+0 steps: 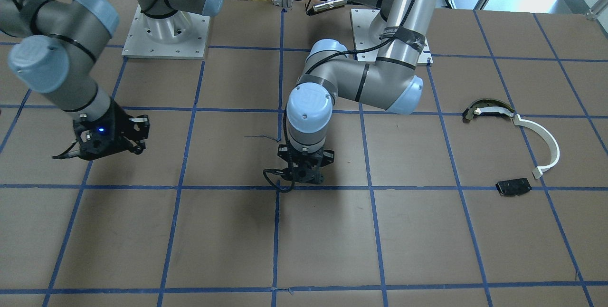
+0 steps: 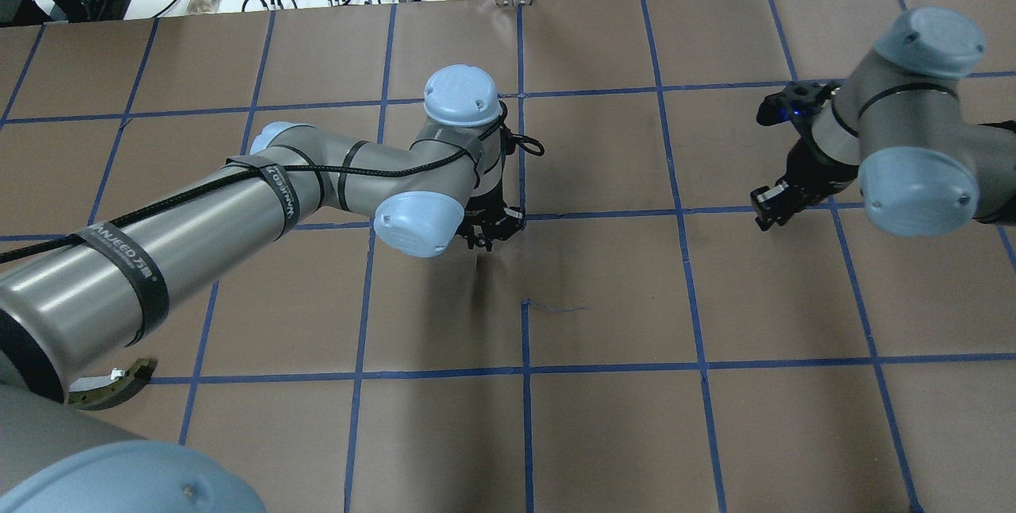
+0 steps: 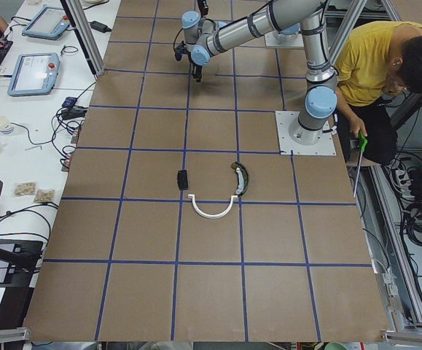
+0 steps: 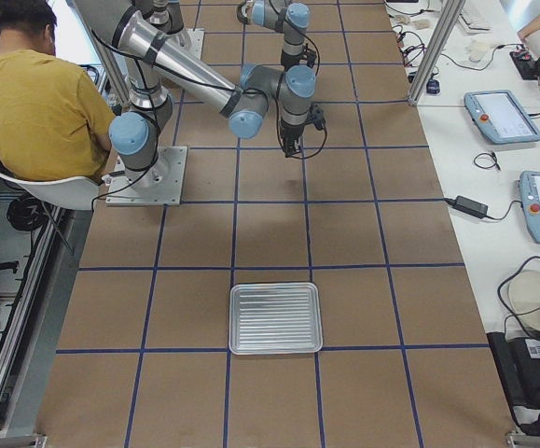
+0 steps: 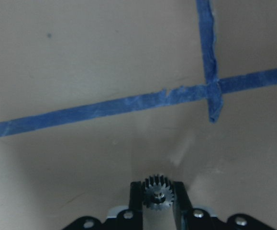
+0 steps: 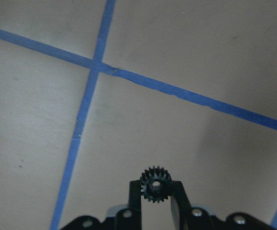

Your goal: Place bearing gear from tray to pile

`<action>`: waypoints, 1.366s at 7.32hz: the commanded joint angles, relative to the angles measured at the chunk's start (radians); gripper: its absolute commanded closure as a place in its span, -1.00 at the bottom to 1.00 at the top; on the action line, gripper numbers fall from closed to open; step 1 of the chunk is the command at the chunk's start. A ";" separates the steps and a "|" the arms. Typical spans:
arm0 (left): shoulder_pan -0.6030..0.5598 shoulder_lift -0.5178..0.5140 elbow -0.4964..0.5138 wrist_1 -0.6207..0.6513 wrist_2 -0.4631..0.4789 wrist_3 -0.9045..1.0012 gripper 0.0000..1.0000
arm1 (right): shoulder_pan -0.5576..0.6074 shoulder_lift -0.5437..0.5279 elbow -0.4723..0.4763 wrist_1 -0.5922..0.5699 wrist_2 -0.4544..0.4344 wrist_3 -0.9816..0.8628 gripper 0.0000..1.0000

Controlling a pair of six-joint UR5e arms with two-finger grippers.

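My left gripper [image 5: 157,194] is shut on a small silvery toothed bearing gear [image 5: 158,196] and holds it above the tape grid near the table's middle [image 1: 304,176]. My right gripper [image 6: 156,187] also has a small dark toothed gear [image 6: 156,183] between its fingers, and it hovers over its own side of the table [image 1: 102,145]. The pile lies on the left arm's side: a white arc strip [image 1: 546,143], a small black plate [image 1: 513,187] and a dark curved piece with a yellowish edge [image 1: 489,108]. The metal tray [image 4: 276,318] holds nothing.
A person in a yellow shirt [image 3: 374,65] sits behind the robot's bases. Tablets and cables [image 4: 503,117] lie on the white bench beside the table. Brown paper with blue tape lines [image 1: 275,231] covers the table.
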 commanded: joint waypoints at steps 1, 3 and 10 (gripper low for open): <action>0.226 0.060 0.069 -0.124 0.011 0.088 1.00 | 0.242 0.080 -0.008 -0.152 0.002 0.379 1.00; 0.484 0.089 0.082 -0.195 0.034 0.316 1.00 | 0.435 0.192 -0.052 -0.282 -0.015 0.684 1.00; 1.017 0.043 0.035 -0.192 0.085 0.742 1.00 | 0.471 0.246 -0.356 0.074 -0.015 0.848 -1.00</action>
